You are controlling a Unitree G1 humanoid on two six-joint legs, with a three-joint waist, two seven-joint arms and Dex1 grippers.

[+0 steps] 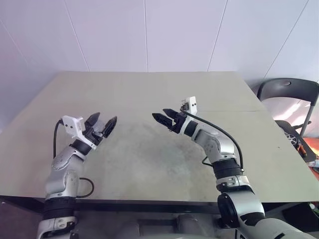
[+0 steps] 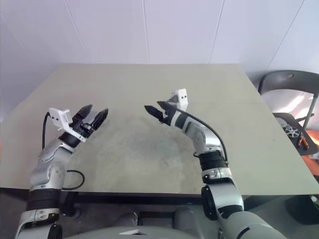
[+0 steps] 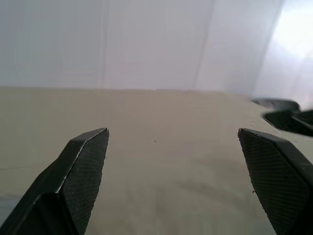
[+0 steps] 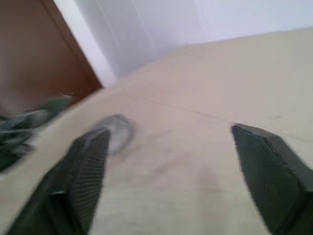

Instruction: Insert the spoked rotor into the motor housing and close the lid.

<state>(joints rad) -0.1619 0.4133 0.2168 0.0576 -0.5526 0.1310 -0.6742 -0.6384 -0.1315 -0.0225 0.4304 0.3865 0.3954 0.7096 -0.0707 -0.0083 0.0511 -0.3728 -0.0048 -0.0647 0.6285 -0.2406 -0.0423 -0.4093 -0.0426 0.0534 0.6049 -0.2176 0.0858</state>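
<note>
Two robot arms over a table, seen from the head and from each wrist. We mark the left gripper and the right gripper, both raised above the beige table and pointing inward, toward one another, with a stretch of bare tabletop between their tips.

Left hand: released. We see its two black fingers spread wide in its wrist view, with nothing between them except the tabletop beyond. Ahead of this hand and off to one side, the dark tips of the right gripper enter the same view.

Right hand: released as well. Its fingers stand far apart and grasp nothing; the table surface lies between and beyond them. Past one finger we note a blurred grey patch on or above the table, too unclear to name, and further off a brown panel beside the white wall.

Beyond the right hand, off the table's far right corner, stands a dark chair.

Task parts: we cannot tell where the rotor, the housing or the lid lies relative to either hand; neither gripper holds or touches any of them.
</note>
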